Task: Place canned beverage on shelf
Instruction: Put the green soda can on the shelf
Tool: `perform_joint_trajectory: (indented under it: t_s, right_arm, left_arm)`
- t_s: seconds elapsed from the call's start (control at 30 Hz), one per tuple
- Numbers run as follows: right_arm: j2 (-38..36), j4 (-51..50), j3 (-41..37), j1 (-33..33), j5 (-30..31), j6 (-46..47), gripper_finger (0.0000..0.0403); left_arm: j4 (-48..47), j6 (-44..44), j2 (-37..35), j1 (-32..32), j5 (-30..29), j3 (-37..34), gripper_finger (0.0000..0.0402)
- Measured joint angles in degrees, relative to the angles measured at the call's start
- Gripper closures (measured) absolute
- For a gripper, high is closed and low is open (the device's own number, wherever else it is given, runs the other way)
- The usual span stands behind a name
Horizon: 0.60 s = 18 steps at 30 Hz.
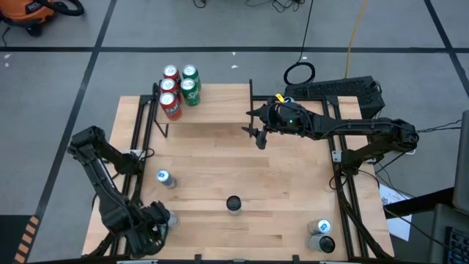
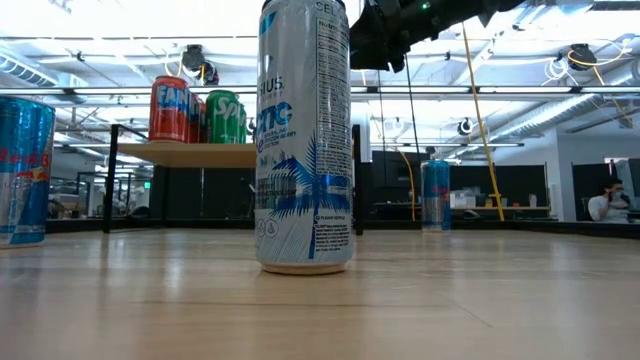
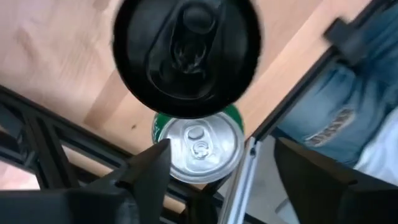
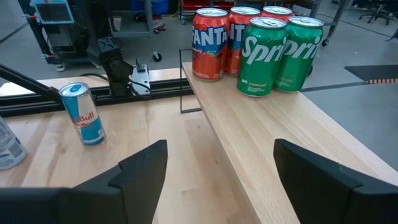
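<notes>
The shelf (image 1: 220,103) stands at the table's far side on black uprights; three red and two green cans (image 4: 255,46) stand at its left end. My right gripper (image 1: 256,136) hovers open over the shelf's right end (image 4: 267,130), nothing between its fingers. My left gripper (image 1: 157,224) is at the table's near left corner, pointing down, open. Below it stand a black-topped can (image 3: 186,56) and a green can with a silver top (image 3: 199,146); the green can shows between the fingers (image 3: 149,174), which are above it and apart from it.
A blue can (image 1: 165,178) stands on the table's left half, a tall white black-topped can (image 1: 233,203) near the front middle, and two more cans (image 1: 321,233) at the near right corner. Blue denim of a person (image 3: 367,93) shows just beyond the table's edge by my left gripper.
</notes>
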Motion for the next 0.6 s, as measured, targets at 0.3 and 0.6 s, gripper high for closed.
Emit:
perform_joint_trajectory:
  t_s: [0.3,0.6]
  right_arm:
    - [0.0,0.0,0.0,0.0,0.0,0.04,0.0118]
    - [0.0,-0.48,0.0,0.0,0.0,0.2,0.0118]
  left_arm:
    - [-0.81,0.16,1.51,0.05,6.56,-2.98,0.0006]
    - [3.77,1.61,1.7,0.11,-0.48,-2.98,0.0024]
